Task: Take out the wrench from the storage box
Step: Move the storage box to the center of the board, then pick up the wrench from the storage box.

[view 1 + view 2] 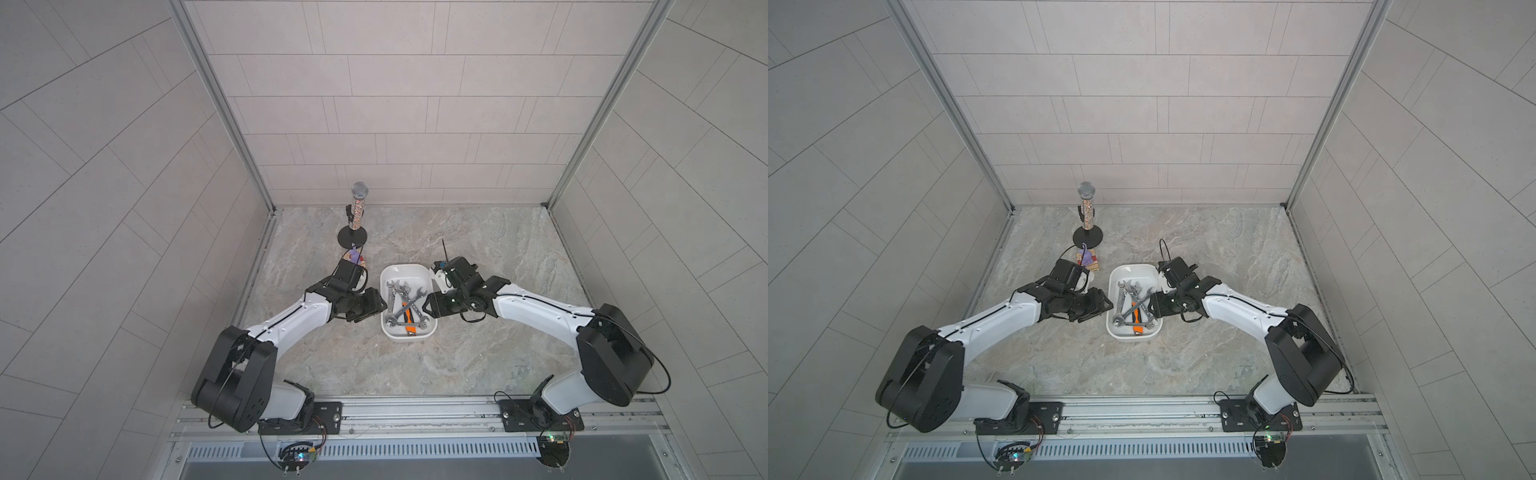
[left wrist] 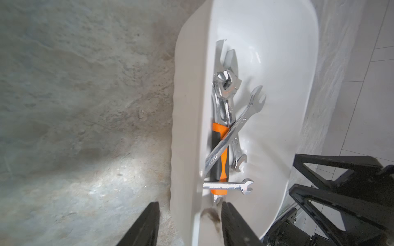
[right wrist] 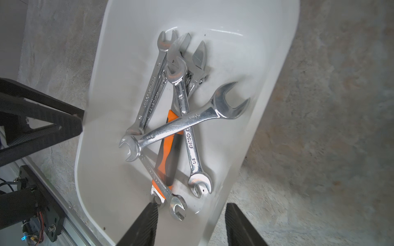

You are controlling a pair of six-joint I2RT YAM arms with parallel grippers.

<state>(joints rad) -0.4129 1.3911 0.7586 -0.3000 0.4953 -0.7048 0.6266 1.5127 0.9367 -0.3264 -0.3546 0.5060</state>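
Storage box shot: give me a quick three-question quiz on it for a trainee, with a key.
1. True or false: all the wrenches lie inside the storage box.
2. The handle lying under the crossed wrenches is: A) orange and black, B) blue, C) green.
3. Fill in: the left tool and the right tool each have one finger inside the box and one outside, straddling a side ____.
Key: 1 true; 2 A; 3 wall.
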